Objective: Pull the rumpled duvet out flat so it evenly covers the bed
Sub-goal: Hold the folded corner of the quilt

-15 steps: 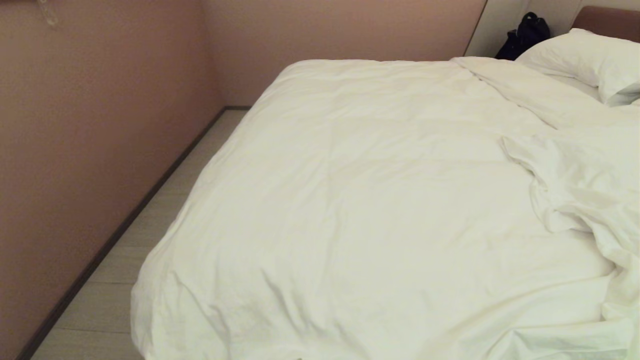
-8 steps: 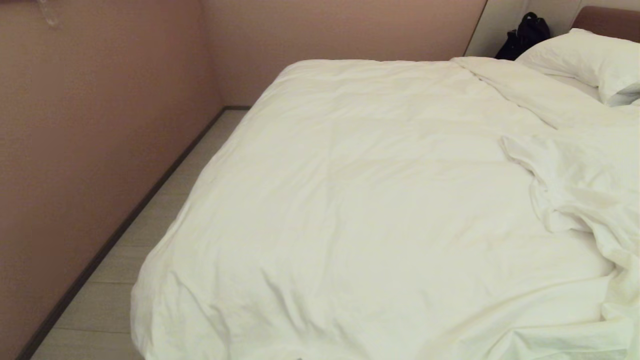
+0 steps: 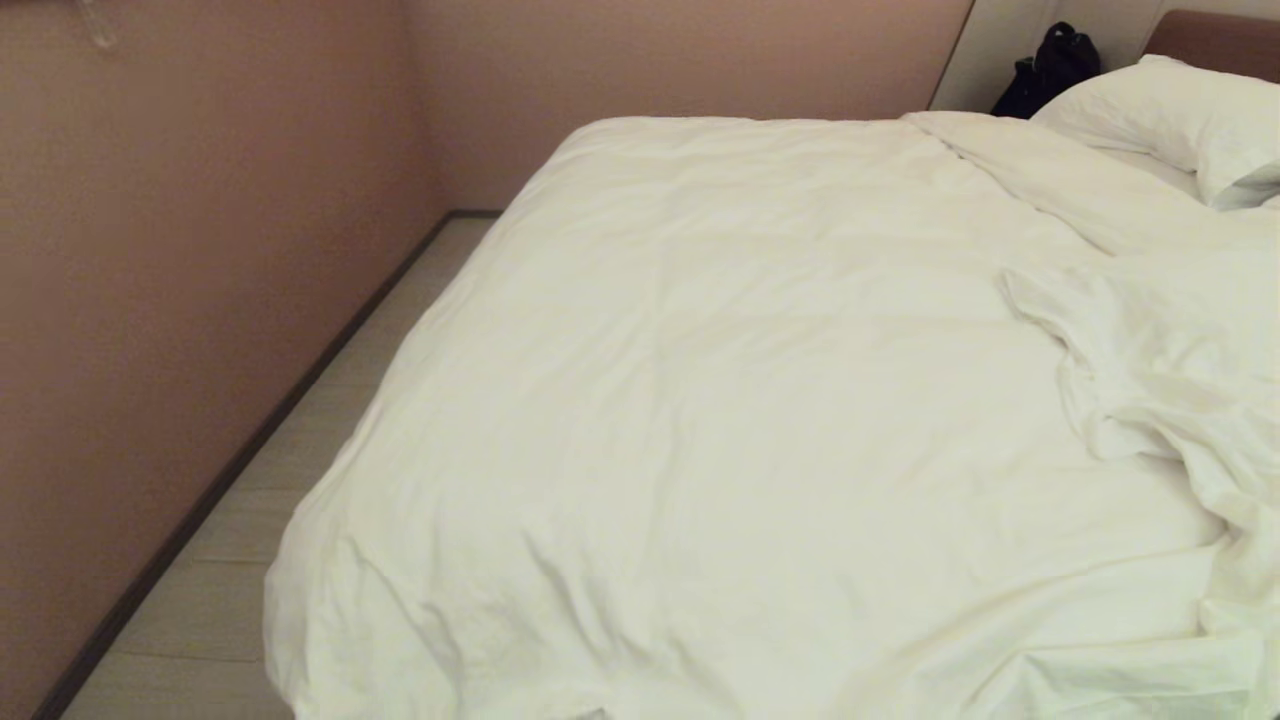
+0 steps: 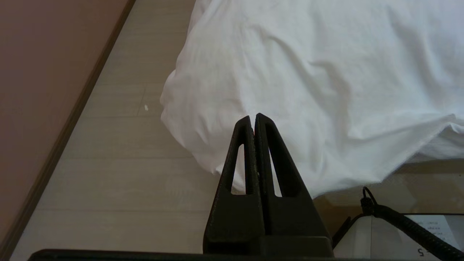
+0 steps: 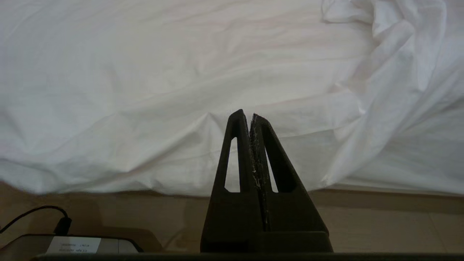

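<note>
The white duvet (image 3: 760, 400) lies over most of the bed, smooth at the left and middle, bunched into folds at the right (image 3: 1170, 380). Only the bed's brownish headboard (image 3: 1215, 30) shows bare, at the far right corner. Neither arm appears in the head view. My left gripper (image 4: 253, 116) is shut and empty, held short of the duvet's near left corner (image 4: 203, 119), which hangs toward the floor. My right gripper (image 5: 247, 114) is shut and empty too, facing the duvet's near hanging edge (image 5: 181, 152), with the rumpled folds (image 5: 391, 54) off to one side.
A pinkish wall (image 3: 180, 300) runs close along the bed's left side, leaving a narrow strip of pale floor (image 3: 320, 430). White pillows (image 3: 1180, 120) lie by the headboard, and a dark bag (image 3: 1050, 65) sits behind them. Parts of my base (image 4: 409, 235) show low in both wrist views.
The whole head view has shifted very slightly; the duvet and both grippers stay as they were.
</note>
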{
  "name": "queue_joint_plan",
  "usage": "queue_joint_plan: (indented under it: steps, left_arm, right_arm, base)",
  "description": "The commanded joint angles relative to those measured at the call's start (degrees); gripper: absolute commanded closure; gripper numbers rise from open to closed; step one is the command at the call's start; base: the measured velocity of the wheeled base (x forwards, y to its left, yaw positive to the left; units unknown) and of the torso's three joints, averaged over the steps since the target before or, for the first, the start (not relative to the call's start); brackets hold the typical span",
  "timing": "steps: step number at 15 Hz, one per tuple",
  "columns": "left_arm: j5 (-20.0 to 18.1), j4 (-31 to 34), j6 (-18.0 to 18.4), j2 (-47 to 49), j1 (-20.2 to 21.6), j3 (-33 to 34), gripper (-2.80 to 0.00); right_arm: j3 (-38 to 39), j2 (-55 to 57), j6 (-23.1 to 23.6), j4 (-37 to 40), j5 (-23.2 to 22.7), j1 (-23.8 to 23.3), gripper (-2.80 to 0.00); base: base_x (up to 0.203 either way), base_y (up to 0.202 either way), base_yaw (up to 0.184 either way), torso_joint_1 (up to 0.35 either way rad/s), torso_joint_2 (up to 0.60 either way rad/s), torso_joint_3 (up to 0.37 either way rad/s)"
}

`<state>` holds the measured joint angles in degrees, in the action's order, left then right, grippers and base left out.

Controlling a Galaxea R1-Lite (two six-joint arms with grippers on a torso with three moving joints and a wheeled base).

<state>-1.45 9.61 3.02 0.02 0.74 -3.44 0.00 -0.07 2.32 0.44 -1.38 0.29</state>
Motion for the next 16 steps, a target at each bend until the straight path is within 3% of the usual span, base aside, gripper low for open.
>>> queue_joint_plan:
  steps: [1, 6, 16]
  left_arm:
    - [0.04, 0.06, -0.03, -0.02, 0.05, 0.01, 0.0]
    - [-0.04, -0.01, -0.03, -0.02, 0.05, 0.01, 0.0]
    - [-0.22, -0.03, 0.4, -0.02, 0.05, 0.01, 0.0]
  right_arm:
    - [0.0, 0.07, 0.06, 0.0, -0.03, 0.06, 0.0]
    - [0.0, 0.07, 0.06, 0.0, -0.03, 0.06, 0.0]
    - [0.0, 0.07, 0.06, 0.0, -0.03, 0.06, 0.0]
  base:
    - [-0.153, 0.0, 0.002, 0.015, 0.0, -0.002]
    - [-0.172, 0.0, -0.001, -0.001, 0.0, 0.005]
    - [0.0, 0.0, 0.0, 0.0, 0.0, 0.0]
